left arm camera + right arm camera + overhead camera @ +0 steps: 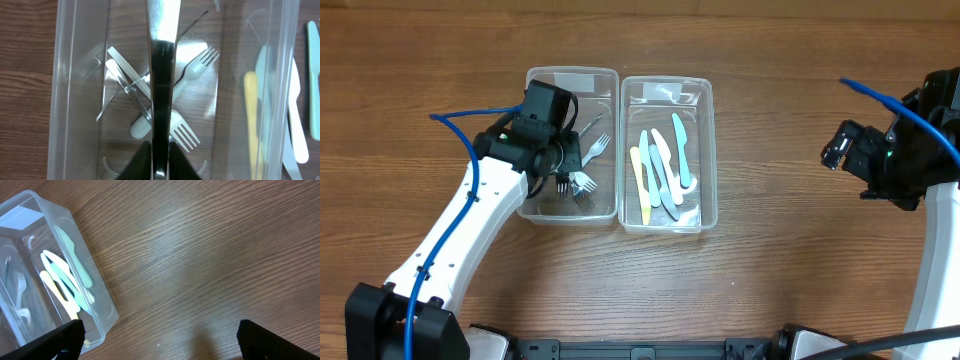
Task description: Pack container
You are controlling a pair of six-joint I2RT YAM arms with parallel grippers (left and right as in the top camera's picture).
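Two clear plastic containers sit side by side. The left container (533, 76) (70, 100) holds white plastic forks (595, 148) (197, 64). The right container (665, 84) (102, 305) holds several pastel plastic knives (660, 165) (65, 280). My left gripper (560, 168) (160, 165) hangs over the left container, its jaws close against the handle of a long metal utensil (161, 75) that points down into the box. My right gripper (835, 150) (160, 340) stands wide open over bare table to the right, with nothing between its fingers (280, 340).
The wooden table (780, 280) stretches around both boxes. A blue cable (470, 135) loops off the left arm beside the left container, and another blue cable (880, 98) runs over the right arm.
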